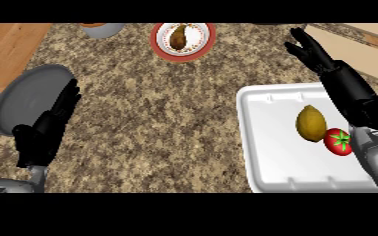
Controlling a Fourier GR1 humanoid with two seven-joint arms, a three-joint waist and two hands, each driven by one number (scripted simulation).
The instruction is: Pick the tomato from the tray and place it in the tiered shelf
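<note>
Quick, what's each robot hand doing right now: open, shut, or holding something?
Left robot hand: open, holding nothing.
Right robot hand: open, holding nothing; the tomato lies on the tray.

Granite counter top (162, 110), speckled brown and tan, filling most of the view, warm wooden surface (18, 45) along its upper left edge, pale beige strip (354, 32) at upper right corner, even light

My left hand (43, 127): matte black all over, blocky fingers and thumb, boxy palm. Behind its wrist, left forearm (16, 185) is smooth grey. My right hand (316, 54): same black, slimmer-looking fingers, long black wrist casing behind it, then grey right forearm (365, 150).
</note>
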